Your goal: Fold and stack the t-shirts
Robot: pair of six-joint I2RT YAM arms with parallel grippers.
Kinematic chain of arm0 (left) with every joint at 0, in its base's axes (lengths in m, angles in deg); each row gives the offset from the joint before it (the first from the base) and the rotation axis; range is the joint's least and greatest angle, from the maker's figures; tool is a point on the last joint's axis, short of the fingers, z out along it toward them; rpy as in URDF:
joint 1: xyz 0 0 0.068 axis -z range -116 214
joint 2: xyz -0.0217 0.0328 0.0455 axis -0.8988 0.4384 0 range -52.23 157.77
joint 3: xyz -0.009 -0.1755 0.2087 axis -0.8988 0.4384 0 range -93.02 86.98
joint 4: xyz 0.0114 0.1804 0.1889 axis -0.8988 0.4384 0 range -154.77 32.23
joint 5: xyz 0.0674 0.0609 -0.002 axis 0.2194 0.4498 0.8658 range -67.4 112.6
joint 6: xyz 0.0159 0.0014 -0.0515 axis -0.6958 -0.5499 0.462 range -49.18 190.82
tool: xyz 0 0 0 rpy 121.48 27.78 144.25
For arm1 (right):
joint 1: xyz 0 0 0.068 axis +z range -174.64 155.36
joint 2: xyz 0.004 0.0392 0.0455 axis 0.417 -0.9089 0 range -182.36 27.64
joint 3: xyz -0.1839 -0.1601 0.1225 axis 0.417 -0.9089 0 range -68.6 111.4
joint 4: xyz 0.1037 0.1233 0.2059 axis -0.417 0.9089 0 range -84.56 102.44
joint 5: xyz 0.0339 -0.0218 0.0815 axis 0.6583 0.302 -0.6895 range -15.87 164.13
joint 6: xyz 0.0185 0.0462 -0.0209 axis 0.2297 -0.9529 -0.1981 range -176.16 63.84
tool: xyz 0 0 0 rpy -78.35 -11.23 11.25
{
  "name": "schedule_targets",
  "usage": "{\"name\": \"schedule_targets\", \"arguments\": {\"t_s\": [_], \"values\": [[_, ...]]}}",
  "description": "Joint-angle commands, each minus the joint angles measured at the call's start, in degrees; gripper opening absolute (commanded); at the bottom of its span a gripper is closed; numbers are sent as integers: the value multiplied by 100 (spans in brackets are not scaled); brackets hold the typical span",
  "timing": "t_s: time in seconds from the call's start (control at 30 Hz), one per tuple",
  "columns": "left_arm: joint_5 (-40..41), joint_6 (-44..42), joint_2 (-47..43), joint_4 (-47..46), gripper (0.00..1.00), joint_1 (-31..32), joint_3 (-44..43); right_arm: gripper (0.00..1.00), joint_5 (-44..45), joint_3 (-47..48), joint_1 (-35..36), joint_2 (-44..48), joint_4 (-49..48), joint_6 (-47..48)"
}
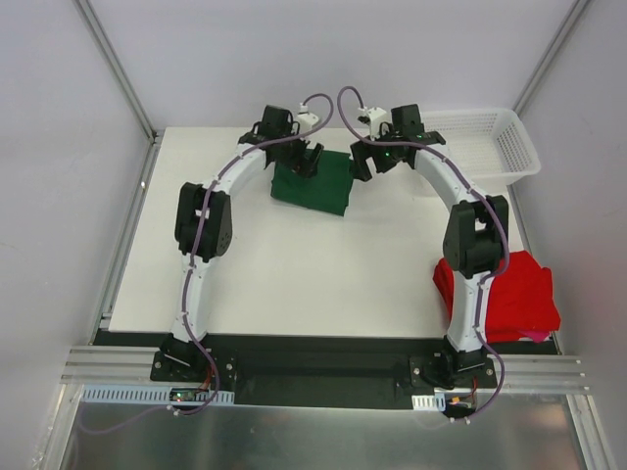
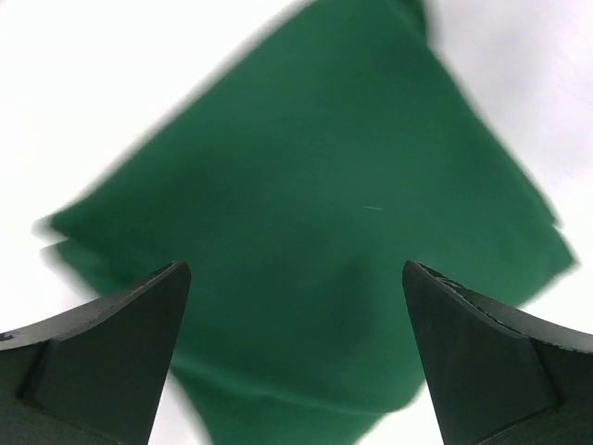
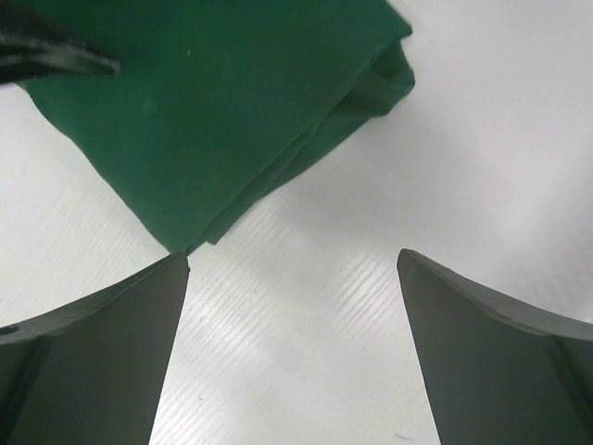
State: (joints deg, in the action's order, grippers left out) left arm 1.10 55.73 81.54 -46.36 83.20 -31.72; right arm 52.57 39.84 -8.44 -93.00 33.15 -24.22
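The dark green t-shirt [image 1: 313, 183] lies folded into a small square near the far middle of the table. My left gripper [image 1: 306, 157] hangs open over its far left part; in the left wrist view the green cloth [image 2: 315, 232] fills the space beneath the spread fingers [image 2: 120, 343]. My right gripper [image 1: 364, 162] is open just off the shirt's right edge, above bare table, with the green fold [image 3: 213, 111] ahead of it. The red t-shirt [image 1: 509, 294] lies bunched at the near right, partly hidden behind the right arm.
A white mesh basket [image 1: 509, 147] stands at the far right corner of the white table [image 1: 323, 274]. Metal frame posts rise at both far corners. The black base rail with both arm mounts runs along the near edge.
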Motion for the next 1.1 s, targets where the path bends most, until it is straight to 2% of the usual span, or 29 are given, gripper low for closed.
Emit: {"name": "schedule_targets", "arguments": {"t_s": [0.0,0.17,0.53,0.77,0.93,1.07], "values": [[-829,-556,-527,110,99,347,338,100,91,-218,-12,629,218,136],[-1120,-600,-380,460,99,462,146,100,231,-271,-21,691,341,303],[-514,-1118,201,602,99,418,-127,100,196,-473,-126,1060,974,690],[-443,-996,719,602,99,400,-611,100,-32,-622,-153,1288,1184,761],[-460,-934,843,795,99,409,-831,100,-182,-447,-162,1298,1693,988],[-575,-873,808,1374,99,409,-831,100,-164,-131,-171,1262,2221,1077]]}}
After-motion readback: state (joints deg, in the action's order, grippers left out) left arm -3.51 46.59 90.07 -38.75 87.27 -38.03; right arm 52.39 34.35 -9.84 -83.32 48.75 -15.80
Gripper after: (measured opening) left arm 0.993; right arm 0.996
